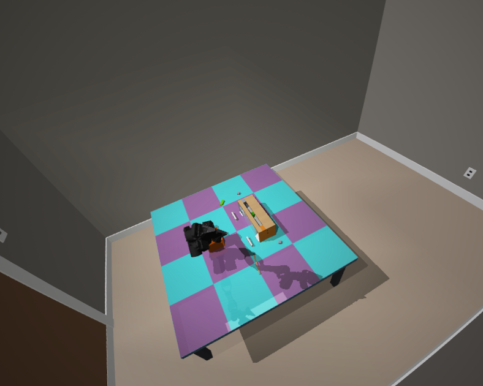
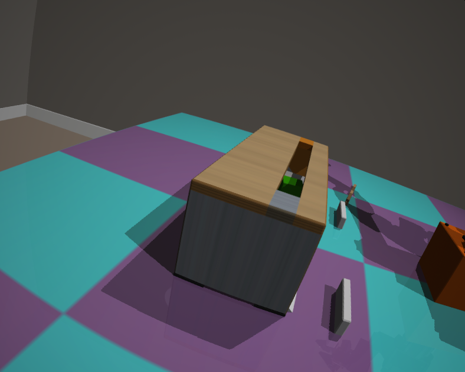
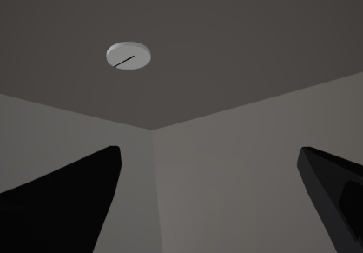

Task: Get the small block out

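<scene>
Wrist view shows the gripper aimed at the ceiling, jaws wide and empty; the green block sits inside the box. Nothing begun: reaching the slot comes next.

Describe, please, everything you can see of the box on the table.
The box is long and upright, resting flat on the checkered table. Its top looks like light wood, cut by a lengthwise slot; the near end wall looks dark grey. Through the slot a small green block shows on a grey shelf. The far end of the slot looks orange.
</scene>
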`<action>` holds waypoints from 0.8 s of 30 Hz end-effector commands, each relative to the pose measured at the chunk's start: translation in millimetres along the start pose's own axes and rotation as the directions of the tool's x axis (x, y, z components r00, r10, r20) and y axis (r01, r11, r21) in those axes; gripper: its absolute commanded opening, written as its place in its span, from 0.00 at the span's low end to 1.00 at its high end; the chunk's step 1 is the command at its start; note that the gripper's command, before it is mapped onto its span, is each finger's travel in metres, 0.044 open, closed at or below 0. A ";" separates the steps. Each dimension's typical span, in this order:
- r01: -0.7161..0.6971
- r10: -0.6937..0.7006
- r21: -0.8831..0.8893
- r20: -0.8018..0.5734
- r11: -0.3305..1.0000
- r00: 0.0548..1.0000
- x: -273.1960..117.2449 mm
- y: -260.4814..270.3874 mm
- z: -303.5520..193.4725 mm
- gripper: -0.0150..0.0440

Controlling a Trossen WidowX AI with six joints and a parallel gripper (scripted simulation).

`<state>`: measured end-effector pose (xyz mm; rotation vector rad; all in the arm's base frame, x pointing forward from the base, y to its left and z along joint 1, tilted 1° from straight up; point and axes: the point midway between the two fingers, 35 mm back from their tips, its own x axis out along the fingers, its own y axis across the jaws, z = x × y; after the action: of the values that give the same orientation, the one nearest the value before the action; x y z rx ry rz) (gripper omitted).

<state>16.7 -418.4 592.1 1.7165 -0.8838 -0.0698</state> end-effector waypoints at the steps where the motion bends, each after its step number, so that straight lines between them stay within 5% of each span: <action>1: -0.003 0.003 -0.004 0.000 1.000 1.000 -0.6 0.7 -0.4 0.93; 13: -0.196 0.186 -0.258 -0.063 0.946 0.981 -31.9 53.7 -71.0 0.93; 24: -0.398 0.298 -0.634 -0.264 0.663 0.917 -77.6 85.7 -223.7 0.93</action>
<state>12.9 -238.2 702.5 0.9647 -0.9328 -0.0138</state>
